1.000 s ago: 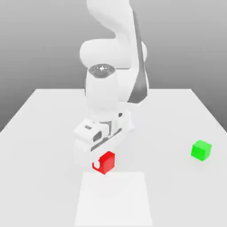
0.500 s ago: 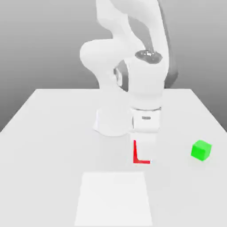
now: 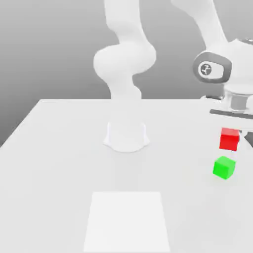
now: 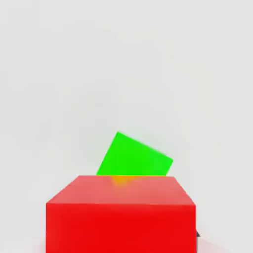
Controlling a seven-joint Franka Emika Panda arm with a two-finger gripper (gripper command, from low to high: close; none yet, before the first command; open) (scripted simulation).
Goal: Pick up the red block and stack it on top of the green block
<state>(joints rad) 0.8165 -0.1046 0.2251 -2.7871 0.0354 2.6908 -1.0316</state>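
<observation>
The red block (image 3: 229, 139) hangs in the air at the exterior view's right, held under the white hand of my gripper (image 3: 231, 138), which is shut on it. The green block (image 3: 224, 167) rests on the white table a short way below the red block, slightly toward the exterior view's left of it. A gap separates the two cubes. In the hand view the red block (image 4: 121, 213) is close and large, with the green block (image 4: 134, 157) on the table beyond it, turned at an angle.
The arm's white base (image 3: 126, 136) stands at the middle of the white table (image 3: 59, 163). A paler square patch (image 3: 127, 221) lies on the table near its front edge. The green block sits close to the table's edge at the exterior view's right.
The arm has swung from the table's middle to the exterior view's right, carrying the red block up off the table to a spot above the green block. The green block has not moved.
</observation>
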